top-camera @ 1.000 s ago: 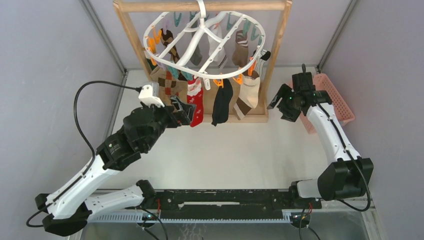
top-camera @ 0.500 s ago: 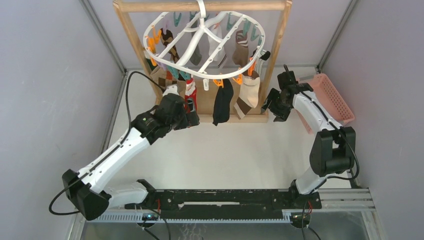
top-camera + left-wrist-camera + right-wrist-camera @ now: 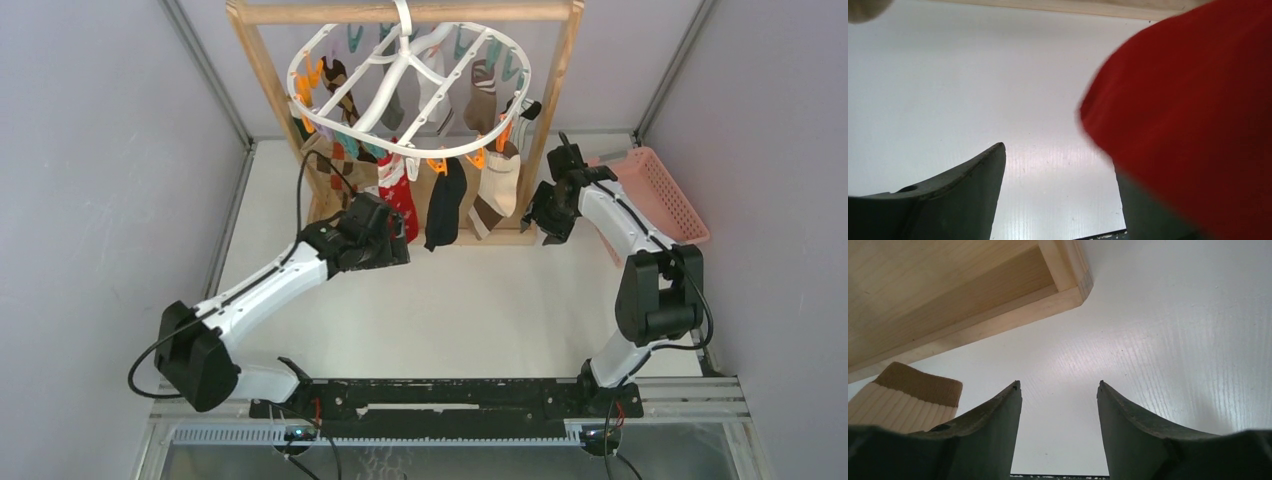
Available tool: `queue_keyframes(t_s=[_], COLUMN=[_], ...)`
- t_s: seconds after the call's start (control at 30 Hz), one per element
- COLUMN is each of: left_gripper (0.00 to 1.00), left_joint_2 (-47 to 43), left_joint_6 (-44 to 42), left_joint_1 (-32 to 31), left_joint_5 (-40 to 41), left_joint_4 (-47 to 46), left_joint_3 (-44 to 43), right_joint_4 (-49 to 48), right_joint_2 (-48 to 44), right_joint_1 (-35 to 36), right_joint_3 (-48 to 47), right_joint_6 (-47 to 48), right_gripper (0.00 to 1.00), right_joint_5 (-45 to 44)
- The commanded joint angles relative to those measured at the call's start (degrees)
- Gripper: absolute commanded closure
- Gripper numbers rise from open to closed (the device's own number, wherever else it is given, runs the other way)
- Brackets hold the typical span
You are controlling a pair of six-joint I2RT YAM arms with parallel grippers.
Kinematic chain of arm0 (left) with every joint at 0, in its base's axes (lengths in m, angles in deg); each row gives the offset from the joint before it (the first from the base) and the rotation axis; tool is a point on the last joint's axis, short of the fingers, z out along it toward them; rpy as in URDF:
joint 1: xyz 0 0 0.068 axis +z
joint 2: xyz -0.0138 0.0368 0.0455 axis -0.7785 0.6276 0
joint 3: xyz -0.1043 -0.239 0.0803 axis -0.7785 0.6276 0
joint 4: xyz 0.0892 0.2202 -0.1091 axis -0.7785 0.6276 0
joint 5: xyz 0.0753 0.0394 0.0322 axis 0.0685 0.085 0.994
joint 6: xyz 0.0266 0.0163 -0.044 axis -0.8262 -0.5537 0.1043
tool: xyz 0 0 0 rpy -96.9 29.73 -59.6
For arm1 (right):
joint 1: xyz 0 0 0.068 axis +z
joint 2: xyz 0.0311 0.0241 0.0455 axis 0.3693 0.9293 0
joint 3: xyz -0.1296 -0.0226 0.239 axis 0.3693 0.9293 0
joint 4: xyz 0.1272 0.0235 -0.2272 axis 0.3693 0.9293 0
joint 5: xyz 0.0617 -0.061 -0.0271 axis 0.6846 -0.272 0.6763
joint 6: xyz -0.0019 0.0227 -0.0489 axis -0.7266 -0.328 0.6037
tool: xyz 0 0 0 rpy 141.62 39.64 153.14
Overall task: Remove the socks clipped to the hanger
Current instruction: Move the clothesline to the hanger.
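Plainly the left gripper has its jaws apart, but the red sock covers one finger, so contact there cannot be told. The right gripper stands parted with only table between its fingers, and a beige-and-brown sock is cut off beside it. The other socks hang clipped to the hanger on the wooden frame.

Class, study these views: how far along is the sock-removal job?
Done: nothing visibly; the socks in view all hang from the hanger. In hand: the open left gripper is at the red sock's lower end; the open right gripper sits beside the beige-and-brown sock. Left: unclipping them all.
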Motion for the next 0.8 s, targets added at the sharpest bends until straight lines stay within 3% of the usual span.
queue_keyframes(t_s=[0.0, 0.27, 0.53, 0.77], left_gripper=[0.18, 0.16, 0.15, 0.14], left_joint_2=[3.5, 9.2, 14.5, 18.8], left_joint_6=[-0.1, -1.0, -1.2, -0.6], left_joint_1=[0.5, 2.7, 4.7, 7.6], left_joint_5=[-3.3, -6.2, -7.7, -6.8], left_joint_4=[-2.8, -5.6, -8.2, -9.8], left_joint_3=[-0.7, -1.2, -2.6, -3.9], right_joint_4=[-2.3, -3.2, -3.1, -2.7], right_joint_2=[1.0, 4.7, 7.4, 10.7], right_joint_1=[0.8, 1.7, 1.5, -0.1], right_joint_3=[1.0, 1.1, 0.6, -0.4], right_joint_6=[-2.3, -6.9, -11.3, -9.3], right_gripper=[0.38, 0.48, 0.48, 0.48], right_joint_5=[1.1, 3.5, 3.5, 2.9])
